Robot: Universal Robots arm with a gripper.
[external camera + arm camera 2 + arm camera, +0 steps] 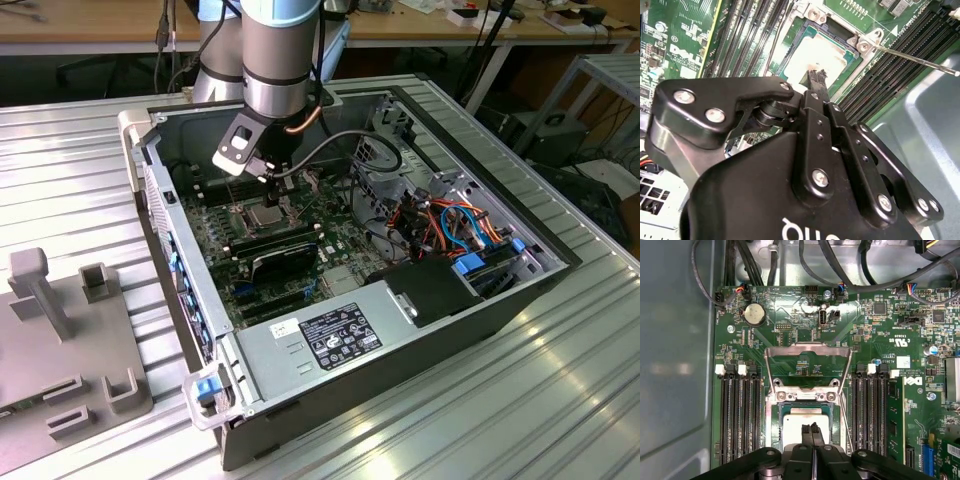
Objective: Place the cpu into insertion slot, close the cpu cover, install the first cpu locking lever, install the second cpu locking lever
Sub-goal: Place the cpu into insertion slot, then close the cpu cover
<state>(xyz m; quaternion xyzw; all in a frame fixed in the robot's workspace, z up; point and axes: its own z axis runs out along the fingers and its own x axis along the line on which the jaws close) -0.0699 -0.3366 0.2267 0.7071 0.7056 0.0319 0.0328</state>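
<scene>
The cpu (792, 430) lies flat in the insertion slot (774, 415), its silver-grey top showing. In the second wrist view the cpu (810, 55) sits inside the slot's dark frame (839, 36). The cpu cover (807, 346) stands swung open behind the slot, and the board shows through its window. A thin locking lever (920, 61) sticks up and out from the slot's corner. My gripper (811, 426) is shut with nothing in it, its tips (816, 75) just above the chip's edge. In the exterior view my gripper (272, 180) hangs over the cpu (264, 214) inside the open computer case.
Long black memory slots (740, 415) flank the socket on both sides. A black fan card (283, 255), the power supply (330, 335) and coloured cables (460, 225) crowd the case. A grey fixture (60, 340) stands on the ribbed table at the exterior view's left.
</scene>
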